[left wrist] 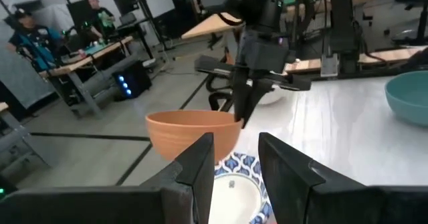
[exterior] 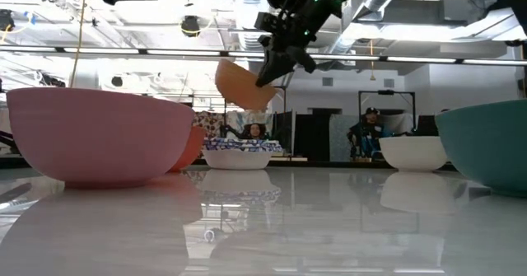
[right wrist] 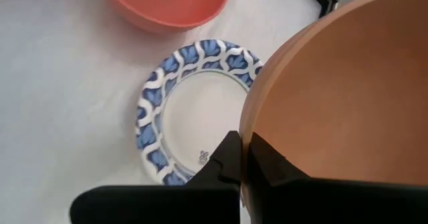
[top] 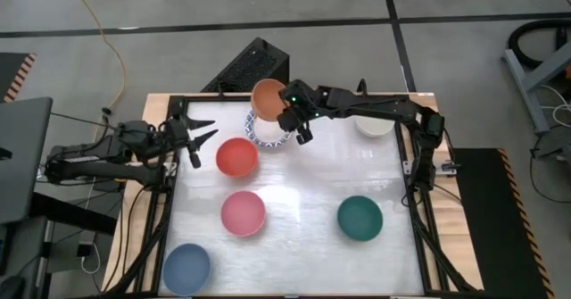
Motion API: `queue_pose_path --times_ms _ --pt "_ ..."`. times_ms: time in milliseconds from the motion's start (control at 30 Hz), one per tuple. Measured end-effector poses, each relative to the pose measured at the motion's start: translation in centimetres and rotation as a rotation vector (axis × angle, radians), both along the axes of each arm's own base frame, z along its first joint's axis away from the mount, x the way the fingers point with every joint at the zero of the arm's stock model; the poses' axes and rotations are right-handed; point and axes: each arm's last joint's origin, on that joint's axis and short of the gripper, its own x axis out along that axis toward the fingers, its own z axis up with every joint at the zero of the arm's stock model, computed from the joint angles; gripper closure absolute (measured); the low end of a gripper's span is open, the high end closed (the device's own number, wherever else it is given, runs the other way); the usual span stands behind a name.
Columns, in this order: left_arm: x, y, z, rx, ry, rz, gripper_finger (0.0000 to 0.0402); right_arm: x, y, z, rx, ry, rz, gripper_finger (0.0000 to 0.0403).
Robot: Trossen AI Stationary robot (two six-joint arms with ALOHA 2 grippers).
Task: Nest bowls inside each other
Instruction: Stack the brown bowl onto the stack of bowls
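Observation:
An orange bowl hangs over a white bowl with a blue-patterned rim, which stands on its base at the table's far middle. My right gripper is shut on the orange bowl, right above the patterned bowl. My left gripper stands open and empty at the table's left edge, pointing level toward the bowls. Its two fingers frame the patterned bowl from afar. My right gripper pinches the orange bowl's rim on the side toward the table's right, one finger inside the bowl and one outside. The fingers come slanting down from the right. The bowl hangs tilted, lifted clear above the patterned bowl.
A red bowl, a pink bowl, a dark green bowl, a blue bowl and a plain white bowl stand apart on the table. A black box sits beyond the far edge. People sit in the room behind.

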Motion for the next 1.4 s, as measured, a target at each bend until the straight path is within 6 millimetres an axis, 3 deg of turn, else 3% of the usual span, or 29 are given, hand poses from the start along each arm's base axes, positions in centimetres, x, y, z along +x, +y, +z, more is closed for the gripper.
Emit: queue_pose_path --times_ms 233,500,833,1400 --pt "0.0 0.0 -0.1 -0.003 0.000 0.010 0.0294 0.7 -1.9 -2.2 0.028 0.028 0.001 0.0388" --pt "-0.5 0.1 -0.9 0.001 -0.066 0.020 0.0294 0.9 -2.5 -3.8 0.052 0.071 -0.003 0.0388" --pt "-0.5 0.5 -5.4 -0.002 -0.202 0.096 0.0294 1.2 -2.1 -4.0 0.078 0.063 0.051 0.0389" --pt "-0.6 0.6 -5.6 -0.008 -0.199 0.129 0.0294 1.8 -1.4 -3.6 0.048 0.028 0.094 0.0390"
